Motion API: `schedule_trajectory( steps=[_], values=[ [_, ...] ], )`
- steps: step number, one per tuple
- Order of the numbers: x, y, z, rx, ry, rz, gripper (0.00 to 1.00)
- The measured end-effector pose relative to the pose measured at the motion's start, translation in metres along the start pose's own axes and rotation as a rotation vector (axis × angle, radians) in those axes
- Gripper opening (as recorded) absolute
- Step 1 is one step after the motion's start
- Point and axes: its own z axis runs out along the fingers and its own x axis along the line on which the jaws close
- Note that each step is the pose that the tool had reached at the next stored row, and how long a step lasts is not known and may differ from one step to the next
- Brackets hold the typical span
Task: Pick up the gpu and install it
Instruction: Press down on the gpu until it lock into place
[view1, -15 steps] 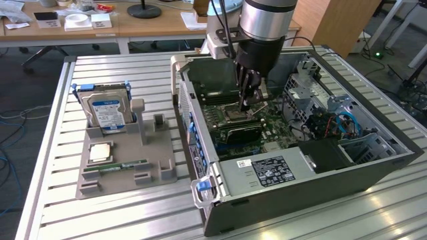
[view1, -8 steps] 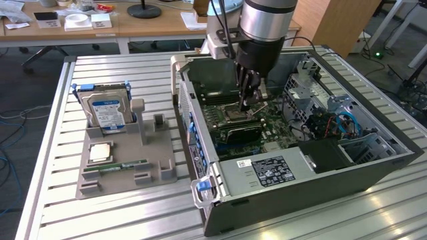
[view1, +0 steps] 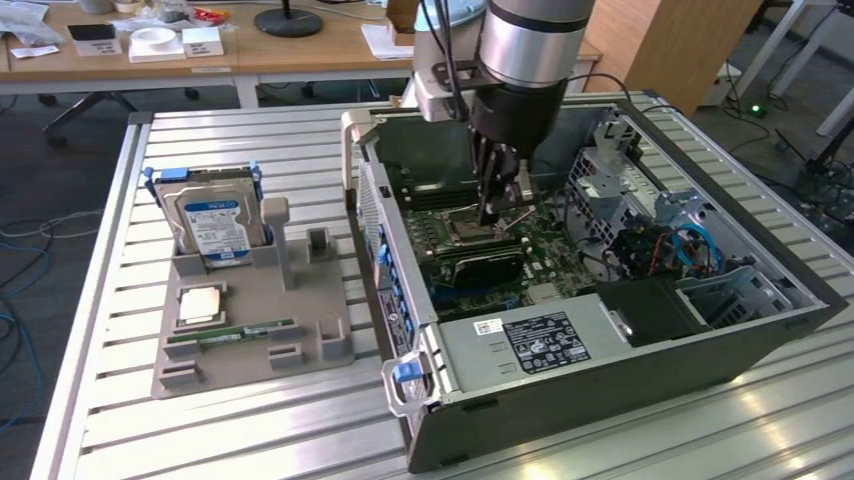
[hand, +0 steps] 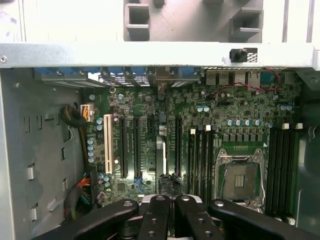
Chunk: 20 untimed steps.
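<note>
Lying open, the computer case (view1: 694, 345) holds a motherboard (hand: 200, 130).

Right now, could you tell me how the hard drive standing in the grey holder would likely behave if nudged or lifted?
The hard drive looks like a rigid metal box, so it is probably stiff and heavy for its size. Standing on edge, it might tip, though the grey holder likely steadies it.
</note>
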Motion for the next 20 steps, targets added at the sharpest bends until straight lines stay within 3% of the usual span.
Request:
schedule_trajectory(
  steps=[9, 20],
  values=[
    [-0.003, 0.0006, 0.0137, 0.0007, 0.0019, 0.048, 0.11],
    [-0.004, 0.0009, 0.026, 0.0001, 0.0022, 0.053, 0.11]
  ],
)
